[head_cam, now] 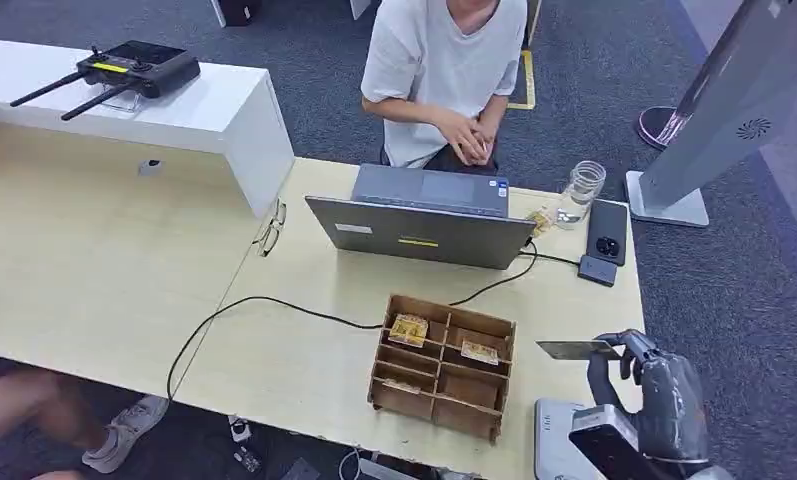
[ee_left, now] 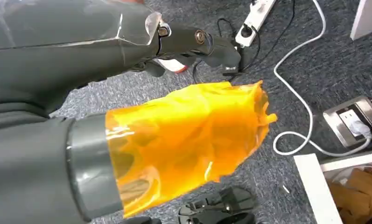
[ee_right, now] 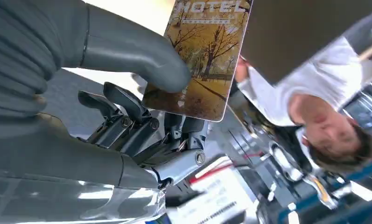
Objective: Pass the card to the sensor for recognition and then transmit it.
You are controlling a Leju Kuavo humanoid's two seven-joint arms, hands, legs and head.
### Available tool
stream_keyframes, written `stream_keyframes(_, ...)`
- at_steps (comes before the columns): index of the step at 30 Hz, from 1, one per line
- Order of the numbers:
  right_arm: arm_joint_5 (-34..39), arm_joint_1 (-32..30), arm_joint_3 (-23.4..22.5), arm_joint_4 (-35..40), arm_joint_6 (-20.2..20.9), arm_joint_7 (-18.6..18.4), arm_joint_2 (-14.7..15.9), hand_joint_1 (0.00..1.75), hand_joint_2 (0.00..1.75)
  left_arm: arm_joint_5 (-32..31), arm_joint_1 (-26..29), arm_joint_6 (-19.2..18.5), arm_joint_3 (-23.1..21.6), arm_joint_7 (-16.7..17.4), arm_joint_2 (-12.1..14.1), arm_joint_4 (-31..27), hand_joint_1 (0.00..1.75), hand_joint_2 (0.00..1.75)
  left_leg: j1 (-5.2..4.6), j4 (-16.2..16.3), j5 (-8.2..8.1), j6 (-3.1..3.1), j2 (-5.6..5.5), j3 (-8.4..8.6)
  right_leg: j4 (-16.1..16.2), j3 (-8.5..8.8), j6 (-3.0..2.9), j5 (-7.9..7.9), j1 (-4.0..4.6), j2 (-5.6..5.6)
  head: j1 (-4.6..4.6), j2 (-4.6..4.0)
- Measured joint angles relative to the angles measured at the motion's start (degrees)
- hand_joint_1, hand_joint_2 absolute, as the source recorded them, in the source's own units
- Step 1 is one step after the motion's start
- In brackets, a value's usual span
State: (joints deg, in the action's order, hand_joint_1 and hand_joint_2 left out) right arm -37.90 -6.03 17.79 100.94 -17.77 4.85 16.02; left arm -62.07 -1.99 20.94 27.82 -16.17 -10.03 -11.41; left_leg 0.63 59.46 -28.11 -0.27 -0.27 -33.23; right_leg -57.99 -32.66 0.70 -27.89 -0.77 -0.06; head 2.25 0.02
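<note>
The card [head_cam: 577, 350] is up in the air, held flat, pinched by the right robot hand [head_cam: 646, 385] just right of the wooden tray [head_cam: 444, 365] on the bench [head_cam: 304, 350]. Left robot hand [ee_left: 193, 140], wrapped in orange film, hangs over carpet; grip unclear.

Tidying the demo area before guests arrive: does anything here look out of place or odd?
Two things. A pair of glasses lies on the desk by the seam near the white counter. The left hand is wrapped in crinkled orange film. The right hand holds the card level, nothing spilled.
</note>
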Motion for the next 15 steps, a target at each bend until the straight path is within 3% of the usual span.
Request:
stream_keyframes(5,-2.91,4.78,1.22,-0.48,-1.18,0.55,-2.18,1.75,1.75,-1.22,-1.2,-1.59,-0.28,2.99,-0.17,0.0,0.0,0.0,0.0,0.0,0.06,-0.04,0.01,0.03,-0.02,0.01,-0.02,0.03,0.0,0.01,0.02,0.0)
stream_keyframes(15,-9.11,11.96,3.54,-2.76,-3.19,-0.85,-4.85,1.75,1.75,-3.26,-2.75,-3.13,-1.79,4.09,-0.57,0.0,0.0,0.0,0.0,0.0,0.1,-0.04,-0.02,0.01,-0.03,0.01,-0.03,0.04,0.0,-0.01,0.0,0.0)
